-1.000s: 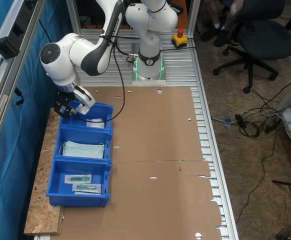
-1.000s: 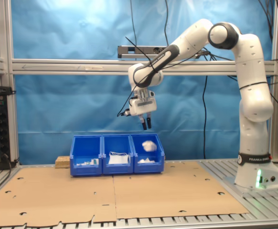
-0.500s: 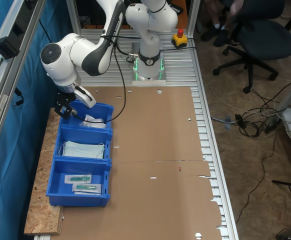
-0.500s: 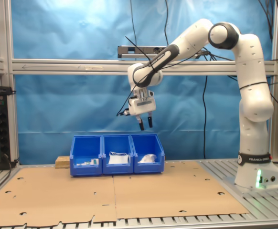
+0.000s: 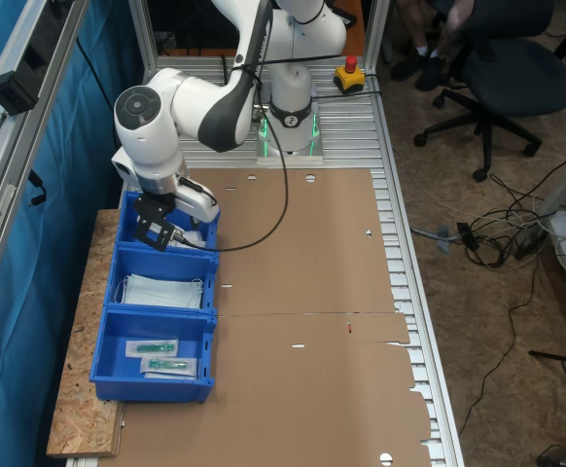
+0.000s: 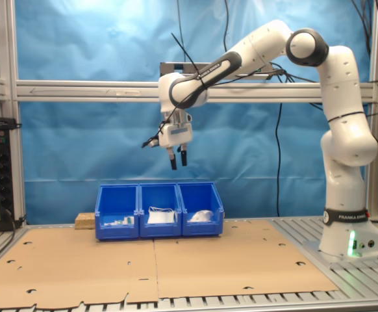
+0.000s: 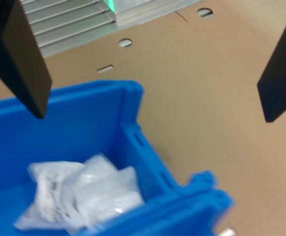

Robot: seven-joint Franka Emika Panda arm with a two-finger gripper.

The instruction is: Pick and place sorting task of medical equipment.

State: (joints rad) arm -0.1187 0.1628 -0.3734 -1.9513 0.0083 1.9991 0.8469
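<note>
The medical equipment, crinkled white sealed packets [image 7: 79,196], lies in the end blue bin [image 7: 133,132] of a row of three; in the second exterior view the packets [image 6: 202,216] show over that bin's [image 6: 201,229] front wall. My gripper [image 6: 178,164] hangs high above the bins, roughly over the wall between the end bin and the middle one. In the first exterior view the gripper [image 5: 157,233] overlaps the end bin [image 5: 125,216]. In the wrist view the gripper [image 7: 155,115] is open, its dark fingers [image 7: 22,64] wide apart with nothing between them.
The middle bin [image 5: 118,282] holds pale blue face masks [image 5: 163,290]. The third bin [image 5: 103,350] holds clear packets with green-tipped instruments [image 5: 157,348]. Brown cardboard [image 5: 302,292] covers the table. A blue curtain [image 6: 78,143] hangs behind the bins. An office chair [image 5: 502,78] stands off the table.
One second ago a white packet was falling below the open gripper; it now lies in the end bin. The gripper has swung toward the second exterior view's left.
</note>
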